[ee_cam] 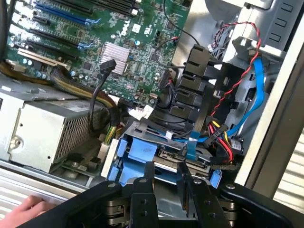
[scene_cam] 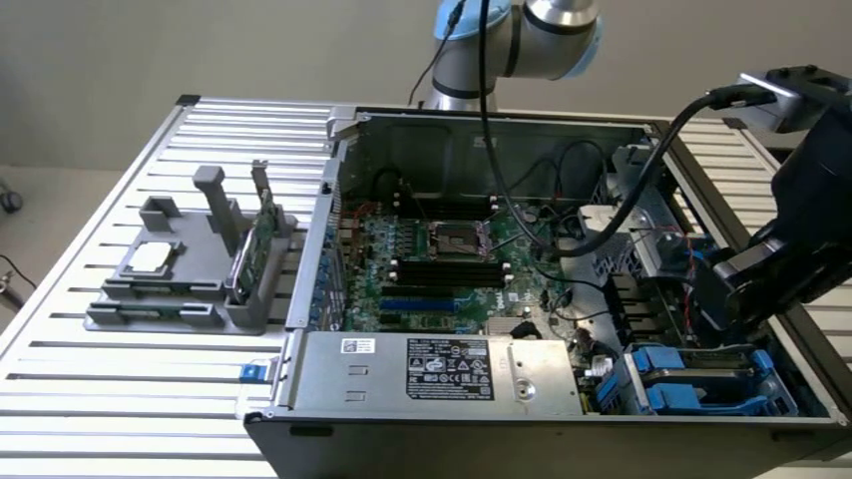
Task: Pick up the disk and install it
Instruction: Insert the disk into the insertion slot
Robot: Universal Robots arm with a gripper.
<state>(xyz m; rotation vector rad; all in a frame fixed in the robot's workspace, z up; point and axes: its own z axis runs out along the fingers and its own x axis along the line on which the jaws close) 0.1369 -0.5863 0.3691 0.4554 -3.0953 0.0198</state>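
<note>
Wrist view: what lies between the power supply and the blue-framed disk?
A bundle of cables, black and yellow, drops between the power supply and the disk; the wrist view shows it.

Your exterior camera sat high and off the arm, looking down at a slant across the slatted table (scene_cam: 80,399) onto the whole open computer case (scene_cam: 533,439), far enough back to take in part of the arm (scene_cam: 533,40). Your wrist camera rode close behind the gripper (ee_cam: 166,173), facing down into the case's drive-bay corner. Both views shared the power supply (scene_cam: 440,371), the nearer part of the motherboard (scene_cam: 426,269) and the blue drive carriers (scene_cam: 679,384)
</note>
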